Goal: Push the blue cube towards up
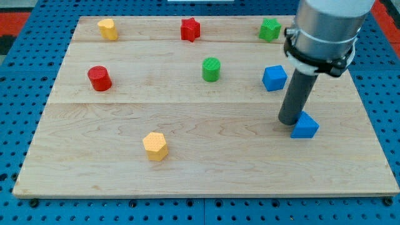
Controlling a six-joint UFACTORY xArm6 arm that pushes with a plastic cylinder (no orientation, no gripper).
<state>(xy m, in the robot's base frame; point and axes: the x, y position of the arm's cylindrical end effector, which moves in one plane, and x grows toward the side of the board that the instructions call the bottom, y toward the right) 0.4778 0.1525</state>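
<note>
on the right of the desk, my tip beside a blue block

toward the right side of the frame, the dark rod is standing upright on the wooden desk [187, 156], and my tip [290, 121] is resting just at the left edge of a blue wedge-like block [305, 127], touching it or nearly so. the blue cube [274, 78] is sitting above and a little to the left of my tip, right of centre in the frame, close beside the rod's left side and partly level with the grey housing that is filling the upper right corner.

across the top edge of the desk, a yellow block [107, 29] is lying at upper left, a red star-shaped block [190, 29] near the top centre, and a green block [269, 29] at upper right, just left of the housing. a green cylinder [211, 69] is standing near the middle, well left of the blue cube. a red cylinder [99, 78] is sitting on the left side, and a yellow hexagonal block [154, 145] is lying in the lower left part of the desk, well apart from the rest.

no pincer is showing here: the arm is ending only in the rod, so nothing is being clamped.
</note>
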